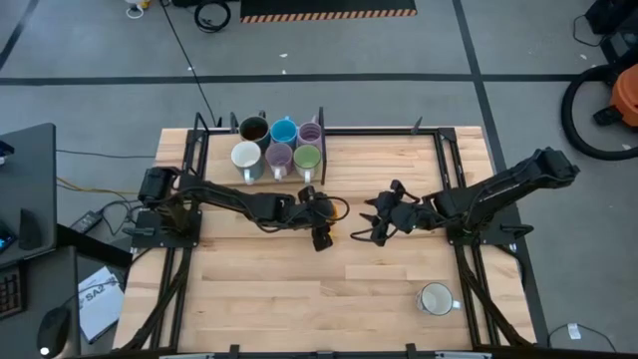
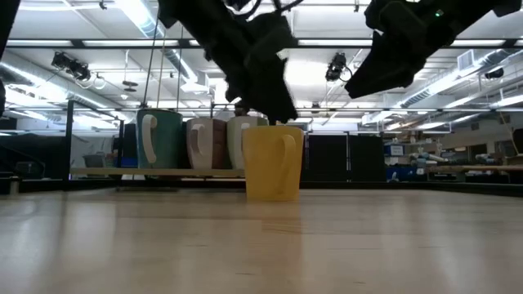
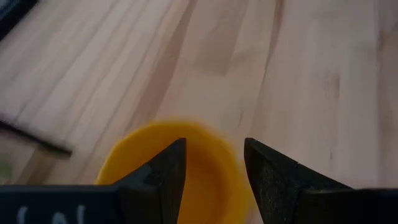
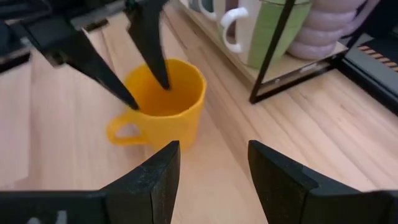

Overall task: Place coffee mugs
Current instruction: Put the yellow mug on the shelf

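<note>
The orange mug stands upright on the table near its middle, just in front of a black wire rack that holds six other mugs. It is a plain yellow-orange cup with a looped handle. The right wrist view shows what the others do not: the left claw is part open at the mug's rim, with its fingers apart and not yet gripping it. From overhead the mug is mostly hidden under that claw. The low view shows its base resting flat on the table.

The right claw hangs near the mug, apart from it, with its fingers spread wide and empty.

In the rack sit a dark brown mug, a blue mug, two lilac mugs, a green mug and a white mug. A second white mug stands alone, well apart, near the table's front right.
</note>
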Action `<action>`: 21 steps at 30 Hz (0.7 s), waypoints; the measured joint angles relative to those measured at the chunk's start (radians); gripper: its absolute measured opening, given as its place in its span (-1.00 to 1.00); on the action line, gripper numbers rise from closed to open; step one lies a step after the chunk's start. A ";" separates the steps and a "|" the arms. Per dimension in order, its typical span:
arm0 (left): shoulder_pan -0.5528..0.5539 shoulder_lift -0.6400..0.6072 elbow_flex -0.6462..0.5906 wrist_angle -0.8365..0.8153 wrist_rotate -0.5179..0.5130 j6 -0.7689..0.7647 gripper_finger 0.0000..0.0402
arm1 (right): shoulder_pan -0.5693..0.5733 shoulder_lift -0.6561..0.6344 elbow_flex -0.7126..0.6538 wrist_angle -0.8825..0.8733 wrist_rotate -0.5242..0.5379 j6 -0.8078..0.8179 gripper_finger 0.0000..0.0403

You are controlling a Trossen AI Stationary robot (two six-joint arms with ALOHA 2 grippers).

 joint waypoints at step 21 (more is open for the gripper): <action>-0.048 0.050 -0.001 -0.132 0.116 0.152 -0.16 | 0.066 0.005 -0.008 0.039 -0.003 0.024 -0.03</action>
